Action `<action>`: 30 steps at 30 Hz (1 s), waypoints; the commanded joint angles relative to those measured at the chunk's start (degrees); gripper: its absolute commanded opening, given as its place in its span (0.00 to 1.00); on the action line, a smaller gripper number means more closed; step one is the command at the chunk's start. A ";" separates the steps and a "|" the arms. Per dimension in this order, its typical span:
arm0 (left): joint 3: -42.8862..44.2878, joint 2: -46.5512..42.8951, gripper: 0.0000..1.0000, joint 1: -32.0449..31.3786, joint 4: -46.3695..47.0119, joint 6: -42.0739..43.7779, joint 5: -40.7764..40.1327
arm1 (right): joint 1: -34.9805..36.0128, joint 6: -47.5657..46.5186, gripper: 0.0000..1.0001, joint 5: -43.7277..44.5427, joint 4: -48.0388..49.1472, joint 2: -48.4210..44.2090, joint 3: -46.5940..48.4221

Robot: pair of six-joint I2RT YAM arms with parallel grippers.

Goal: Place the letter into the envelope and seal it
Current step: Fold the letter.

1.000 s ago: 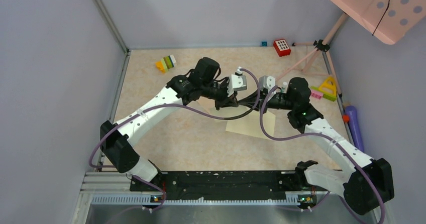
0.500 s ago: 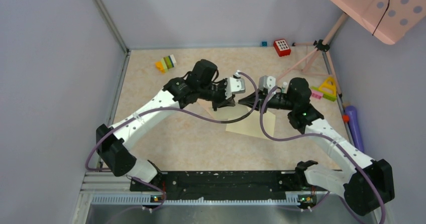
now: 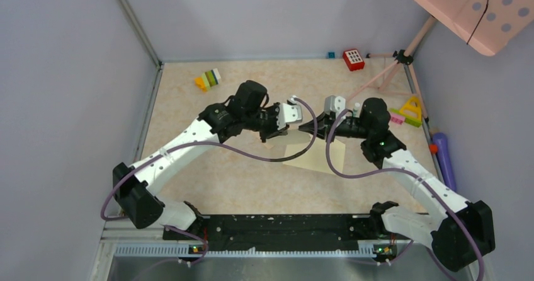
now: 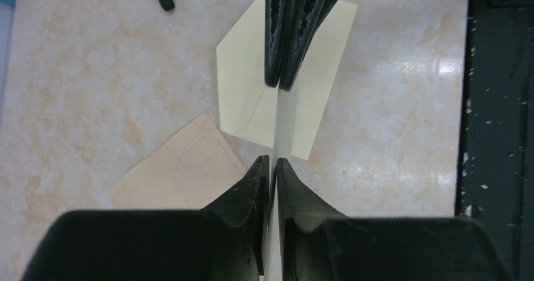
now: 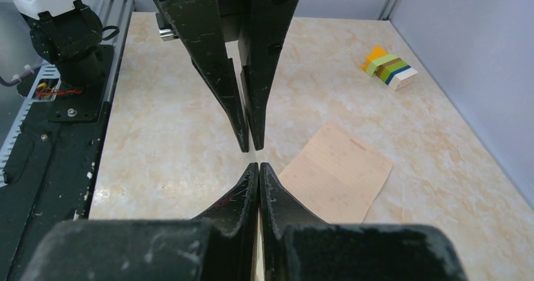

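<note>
- The left hand (image 4: 272, 161) and the right hand (image 5: 258, 166) face each other tip to tip, with a small gap between them, above the middle of the desk (image 3: 239, 180). Each is narrowed to a pinch, with a thin pale sheet showing edge-on between its fingers.
- That sheet is separate from the envelope. The envelope lies flat on the desk below the hands, just toward 4 o'clock from the desk's centre in the top view.
- I read the two-sided pinch this way: holding the paper from both ends keeps it taut and stops it flopping.
- The letter (image 5: 337, 171), a tan sheet, lies flat on the desk at about 10 o'clock from the envelope, one corner close to it and nothing gripping it. The task therefore seems at an early stage, with insertion and sealing both undone.
- Compared with the frame a second back, the left arm has drawn away toward 9 o'clock. Its elbow and shoulder link sit farther out, and its hand, which met the right one at the fingertips then, is now parted from it by a small gap.
- The right arm barely differs, and the envelope and the letter lie where they did.
</note>
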 commanded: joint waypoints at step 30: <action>-8.37 -9.52 0.34 6.51 -1.41 5.58 -7.50 | 0.27 -2.60 0.00 -0.94 -2.27 -1.78 2.80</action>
